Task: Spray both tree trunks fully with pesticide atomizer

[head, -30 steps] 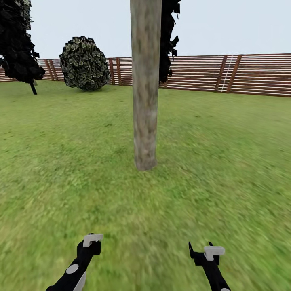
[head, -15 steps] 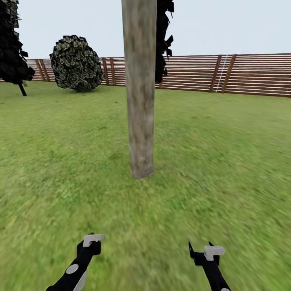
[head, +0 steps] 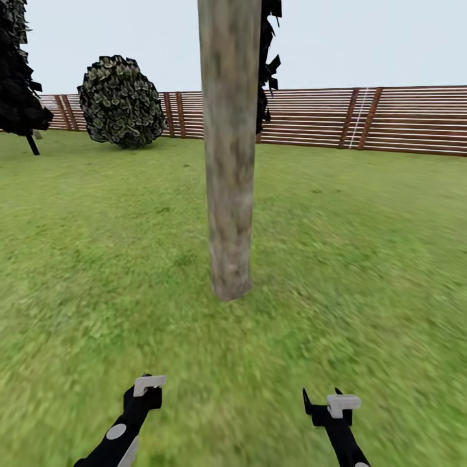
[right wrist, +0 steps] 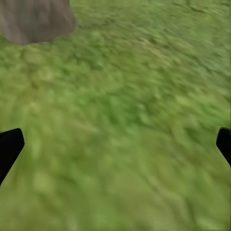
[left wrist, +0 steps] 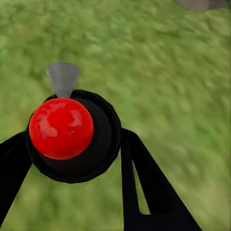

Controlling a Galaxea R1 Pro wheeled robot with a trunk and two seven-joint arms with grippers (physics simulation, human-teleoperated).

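Note:
A thick grey-brown tree trunk (head: 228, 149) stands on the grass floor (head: 363, 259) straight ahead, its base a short way beyond both grippers; dark leaves of another tree farther back show behind the top. In the left wrist view my left gripper (left wrist: 72, 159) is shut on the pesticide atomizer (left wrist: 67, 130), a black round body with a red ball top and a grey nozzle pointing out over the grass. In the head view the left gripper (head: 146, 389) sits low left. My right gripper (head: 321, 397) is open and empty, its fingertips (right wrist: 9, 144) wide apart over grass. The trunk's base (right wrist: 33, 19) appears in the right wrist view.
A round dark bush (head: 120, 100) stands at the back left, and another dark-leaved tree (head: 19, 84) at the far left edge. A brown slat fence (head: 389, 120) closes the lawn behind. Open grass lies on both sides of the trunk.
The view has moved closer to the trunk, which looks larger with its base lower in the picture. Both arms keep the same pose.

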